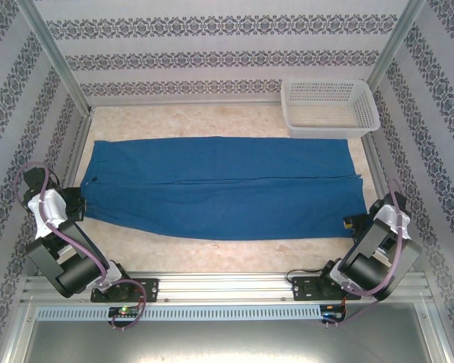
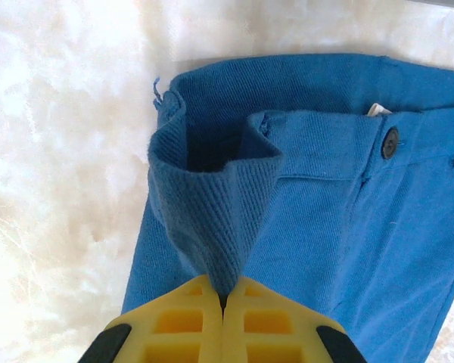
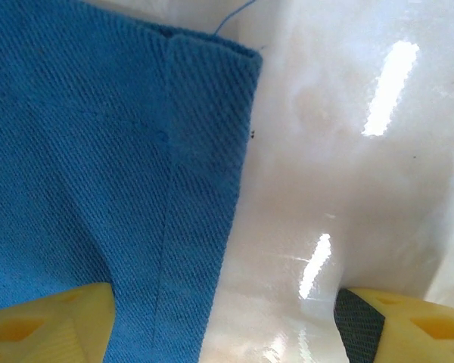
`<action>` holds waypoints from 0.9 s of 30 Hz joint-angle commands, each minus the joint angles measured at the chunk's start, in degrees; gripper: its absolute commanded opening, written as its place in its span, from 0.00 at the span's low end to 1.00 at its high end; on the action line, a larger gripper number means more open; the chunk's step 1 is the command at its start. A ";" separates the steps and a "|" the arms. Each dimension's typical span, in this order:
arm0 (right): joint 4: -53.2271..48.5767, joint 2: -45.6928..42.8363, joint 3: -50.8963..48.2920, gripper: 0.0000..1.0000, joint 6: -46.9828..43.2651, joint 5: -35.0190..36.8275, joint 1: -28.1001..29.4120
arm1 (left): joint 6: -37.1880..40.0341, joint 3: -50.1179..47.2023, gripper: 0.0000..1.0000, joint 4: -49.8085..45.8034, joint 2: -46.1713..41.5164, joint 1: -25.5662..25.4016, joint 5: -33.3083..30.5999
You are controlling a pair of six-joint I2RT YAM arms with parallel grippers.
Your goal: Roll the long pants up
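Where everything rests, table (image 1: 212,261): pale marbled top, patterned walls round three sides.
Long pants (image 1: 219,189): royal blue, spread flat across the middle; waist toward 9 o'clock, hems toward 3 o'clock; dark centre seam running lengthwise.
Basket (image 1: 329,128): white mesh, at 1 o'clock, near edge just beside the pants' far edge; touching or not, cannot tell.
Left gripper (image 1: 76,203): at 9 o'clock; yellow fingers (image 2: 174,325) pressed together on the waistband corner, cloth drawn up into a peak.
Right gripper (image 1: 353,223): at 4 o'clock by the hem corner; jaws apart, hem edge between them, one finger (image 3: 45,325) on the cloth side, the other over bare table.
Button (image 2: 390,142): dark, on the waistband, at 2 o'clock in the left wrist view.
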 commanded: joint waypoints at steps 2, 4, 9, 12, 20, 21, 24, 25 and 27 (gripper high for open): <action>11.77 2.93 0.60 0.78 -3.02 -0.95 0.05 | -1.20 0.48 0.00 -0.84 -2.22 -0.58 -1.28; 12.52 4.01 1.30 0.77 -3.69 -0.90 0.10 | -1.40 0.43 0.01 -0.80 -2.32 -0.55 -1.17; 15.67 7.56 3.21 0.76 -5.83 -2.44 0.36 | -1.92 0.05 0.01 -0.16 -2.61 -0.55 -1.01; 16.72 9.83 4.96 0.74 -6.13 -2.51 0.69 | -2.10 -0.11 0.02 0.19 -2.88 -0.55 -1.49; 18.28 12.80 7.87 0.60 -7.23 -0.74 3.45 | -2.53 -0.78 0.03 0.30 -3.70 -0.55 -2.51; 18.11 13.08 8.36 0.60 -7.65 -0.05 3.93 | -2.60 -0.85 0.03 0.38 -3.75 -0.56 -2.50; 17.92 13.51 9.05 0.59 -8.36 0.99 4.54 | -2.72 -0.85 0.03 0.31 -3.78 -0.55 -2.52; 17.88 13.44 9.16 0.56 -8.39 1.17 4.66 | -2.80 -0.76 0.03 0.26 -3.87 -0.55 -2.57; 18.17 13.22 9.05 0.52 -8.54 1.75 4.84 | -2.93 -0.77 0.03 0.28 -3.90 -0.57 -2.64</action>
